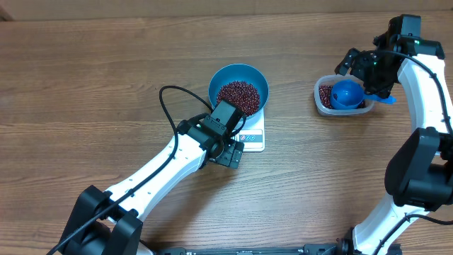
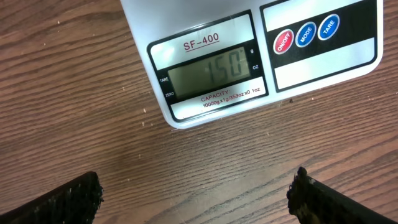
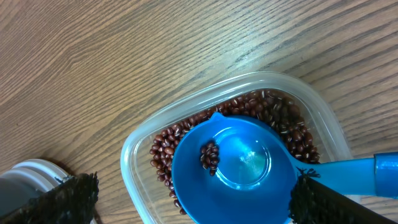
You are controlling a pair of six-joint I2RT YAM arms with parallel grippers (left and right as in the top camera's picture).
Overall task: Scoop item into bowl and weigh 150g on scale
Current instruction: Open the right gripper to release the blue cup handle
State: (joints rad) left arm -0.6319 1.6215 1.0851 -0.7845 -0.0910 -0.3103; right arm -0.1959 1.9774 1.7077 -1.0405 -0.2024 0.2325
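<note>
While my left gripper [image 2: 194, 198] hangs wide open and empty before the scale [image 2: 249, 59], whose display [image 2: 210, 71] reads 150, I see the beans [image 1: 238, 95] heaped in the bowl [image 1: 219, 76] on it. My right gripper [image 3: 193, 199], equally wide and empty, hovers over the scoop [image 3: 236, 163] lying in the tub [image 3: 134, 155].

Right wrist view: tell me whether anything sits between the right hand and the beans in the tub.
Yes. The blue scoop lies in the clear tub, cup up, covering most of the beans below the open right hand. Only beans along the tub's edges show beside it.
</note>
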